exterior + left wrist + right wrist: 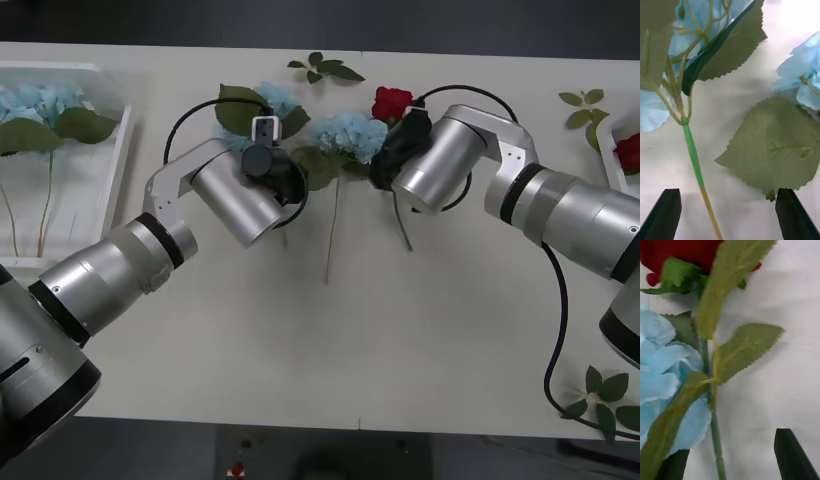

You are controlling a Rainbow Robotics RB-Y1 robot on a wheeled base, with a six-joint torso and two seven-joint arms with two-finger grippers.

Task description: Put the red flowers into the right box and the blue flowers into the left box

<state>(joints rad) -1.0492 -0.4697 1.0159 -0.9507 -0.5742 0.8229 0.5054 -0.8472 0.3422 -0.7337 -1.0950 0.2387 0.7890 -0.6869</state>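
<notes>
Both pairs of black fingers gape empty over the surface [330, 340]: left fingers [668, 213] straddle a blue hydrangea stem [692, 157], right fingers [792, 455] a red rose stem [715, 438].

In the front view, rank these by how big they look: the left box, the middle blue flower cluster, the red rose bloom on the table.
1. Left box, cut off by the edge yet clearly largest.
2. Middle blue flower cluster.
3. Red rose bloom, partly hidden by the right gripper, so its full size is uncertain.
</notes>
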